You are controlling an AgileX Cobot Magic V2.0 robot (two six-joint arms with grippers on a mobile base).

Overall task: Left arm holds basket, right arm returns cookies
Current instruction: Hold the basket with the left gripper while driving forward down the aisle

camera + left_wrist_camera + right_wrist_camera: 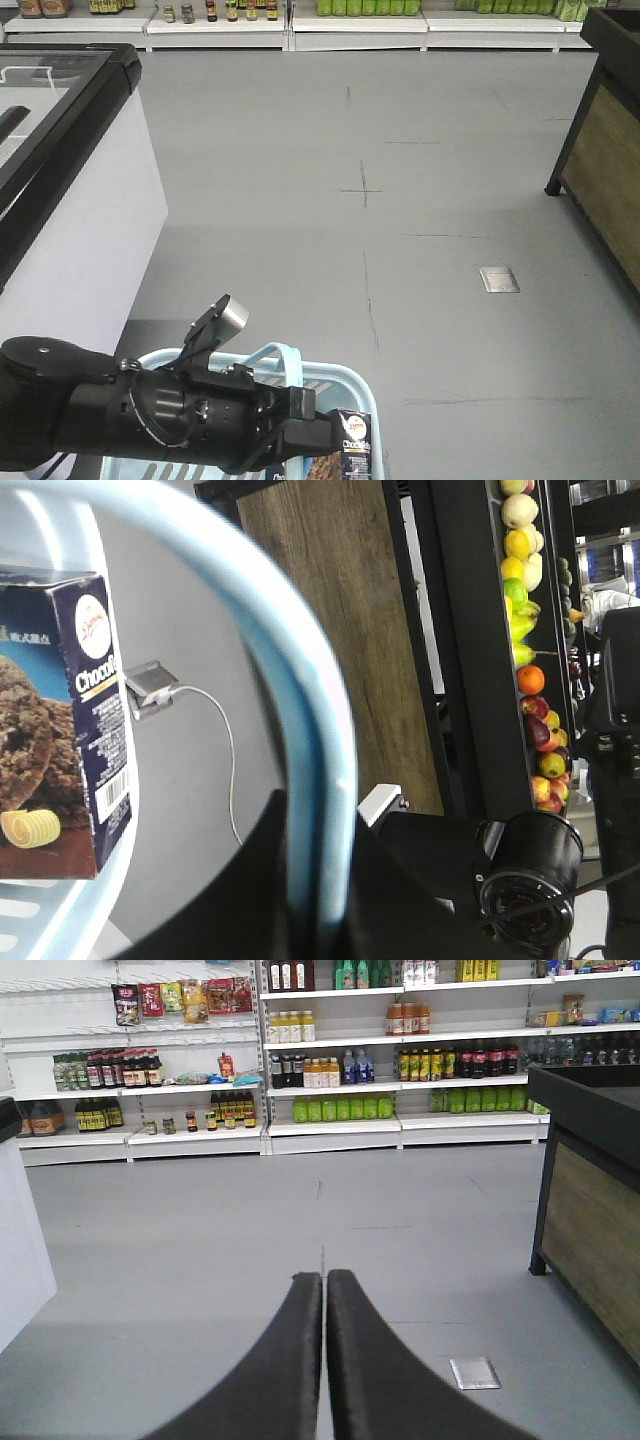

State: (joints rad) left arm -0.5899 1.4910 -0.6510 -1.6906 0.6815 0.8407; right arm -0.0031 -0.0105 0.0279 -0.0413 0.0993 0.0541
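Grey shop floor (420,150) runs up to white shelves (340,1110) full of bottles and jars. At the bottom of the front view, the left arm (150,415) reaches over the light blue basket (345,378). In the left wrist view the curved handle (300,680) goes down between the dark fingers of the left gripper (318,900), so this gripper seems clamped on the handle.

The cookie carton (95,710) stands upright inside the basket, in the corner beside the handle. The right gripper (324,1280) has its two fingers pressed together with nothing between them. It points toward the shelves, away from the carton.

The carton looks like light cardboard: stiff at the edges, easy to dent on the wide faces, and the glossy print may be a little slippery. A good hold is probably across the narrow sides near the top, taken from above, with moderate force and kept clear of the handle.
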